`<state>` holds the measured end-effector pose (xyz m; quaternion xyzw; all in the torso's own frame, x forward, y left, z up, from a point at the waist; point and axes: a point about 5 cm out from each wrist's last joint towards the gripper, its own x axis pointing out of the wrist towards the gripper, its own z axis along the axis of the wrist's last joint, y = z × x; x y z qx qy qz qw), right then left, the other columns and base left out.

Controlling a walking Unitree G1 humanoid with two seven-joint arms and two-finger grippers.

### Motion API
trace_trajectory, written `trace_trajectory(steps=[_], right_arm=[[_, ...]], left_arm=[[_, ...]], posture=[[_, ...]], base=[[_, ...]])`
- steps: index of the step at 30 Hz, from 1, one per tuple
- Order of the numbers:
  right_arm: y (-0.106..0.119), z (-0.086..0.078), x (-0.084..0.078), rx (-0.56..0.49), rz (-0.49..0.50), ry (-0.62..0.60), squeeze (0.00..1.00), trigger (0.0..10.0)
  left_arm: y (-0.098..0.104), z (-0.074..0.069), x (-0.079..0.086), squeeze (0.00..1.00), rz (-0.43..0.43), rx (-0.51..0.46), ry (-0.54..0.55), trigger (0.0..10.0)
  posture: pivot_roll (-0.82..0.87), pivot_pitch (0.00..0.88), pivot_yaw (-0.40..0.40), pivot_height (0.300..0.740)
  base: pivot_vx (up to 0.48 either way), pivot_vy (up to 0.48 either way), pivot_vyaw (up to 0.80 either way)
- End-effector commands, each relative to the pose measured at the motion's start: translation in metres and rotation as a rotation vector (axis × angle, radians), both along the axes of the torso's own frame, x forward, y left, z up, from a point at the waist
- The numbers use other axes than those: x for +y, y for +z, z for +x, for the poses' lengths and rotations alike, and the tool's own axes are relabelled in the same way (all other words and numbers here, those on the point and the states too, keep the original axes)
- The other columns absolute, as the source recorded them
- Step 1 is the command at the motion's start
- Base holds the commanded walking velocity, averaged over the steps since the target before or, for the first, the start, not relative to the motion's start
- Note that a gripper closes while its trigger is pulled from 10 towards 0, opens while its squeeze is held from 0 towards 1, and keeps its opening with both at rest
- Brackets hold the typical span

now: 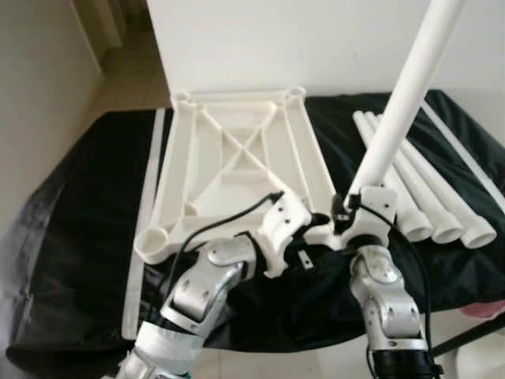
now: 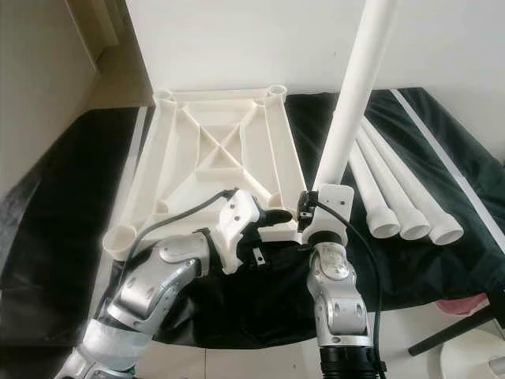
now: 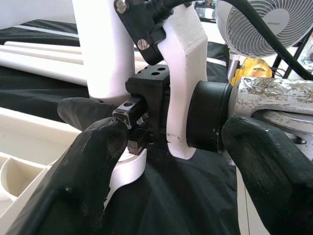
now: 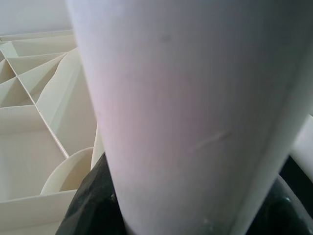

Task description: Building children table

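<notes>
Upturned white tabletop (image 1: 237, 170) lies on a black cloth (image 1: 87, 205). The right gripper (image 2: 316, 207) grasps a white leg (image 1: 398, 103) upright at the near right corner socket. The left gripper (image 2: 272, 217), fingers apart, rests beside it. Three legs (image 1: 430, 201) lie right.

A black cloth (image 1: 95, 205) covered the table, wrinkled at its near edge. Beyond its far edge stood a white wall (image 1: 316, 39). A white fan (image 3: 266, 24) stood beside the cloth, with something yellow (image 3: 249, 68) just below it.
</notes>
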<state>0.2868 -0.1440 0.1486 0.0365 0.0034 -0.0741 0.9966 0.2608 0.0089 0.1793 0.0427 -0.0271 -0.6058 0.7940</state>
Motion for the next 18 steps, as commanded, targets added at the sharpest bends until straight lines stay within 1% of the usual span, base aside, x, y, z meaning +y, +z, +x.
trace_trajectory(steps=[1,2,9,13,14,15,16,18], right_arm=[[-0.009,-0.003,0.008,0.056,0.075,0.005,0.00,10.0],[-0.008,-0.003,0.009,0.047,0.087,0.016,1.00,10.0],[-0.005,-0.004,0.009,0.031,0.087,0.040,1.00,10.0],[-0.001,-0.006,0.008,0.005,0.075,0.098,1.00,10.0],[0.000,-0.007,0.003,-0.015,0.075,0.144,1.00,10.0],[0.000,-0.007,0.003,-0.015,0.075,0.144,1.00,10.0],[0.002,-0.007,-0.008,-0.040,0.059,0.228,0.00,10.0],[0.003,-0.007,-0.014,-0.056,0.044,0.282,0.00,10.0]], left_arm=[[0.000,0.000,0.000,0.00,0.005,0.001,0.013,10.0],[0.000,0.000,0.000,0.00,0.003,0.001,0.013,10.0],[0.000,0.000,0.000,0.00,0.004,0.002,0.013,10.0],[0.000,0.000,-0.001,0.00,0.004,0.002,0.014,10.0],[0.000,0.000,-0.001,0.00,0.003,0.002,0.013,10.0],[0.000,0.000,-0.001,0.00,0.003,0.002,0.013,10.0],[0.000,-0.001,0.000,0.00,0.004,0.001,0.012,10.0],[0.000,-0.001,0.000,0.00,0.004,0.002,0.011,10.0]], posture=[[-0.10,0.039,0.030,0.740],[-0.10,0.040,0.029,0.740],[-0.11,0.041,0.028,0.740],[-0.11,0.042,0.028,0.740],[-0.11,0.041,0.028,0.740],[-0.11,0.041,0.028,0.740],[-0.11,0.040,0.030,0.740],[-0.11,0.042,0.031,0.740]], base=[[0.000,0.000,0.00],[0.000,0.000,0.00],[0.000,0.000,0.00],[0.000,0.000,0.00],[0.000,0.000,0.00],[0.000,0.000,0.00],[0.000,0.000,0.00],[0.000,0.000,0.00]])
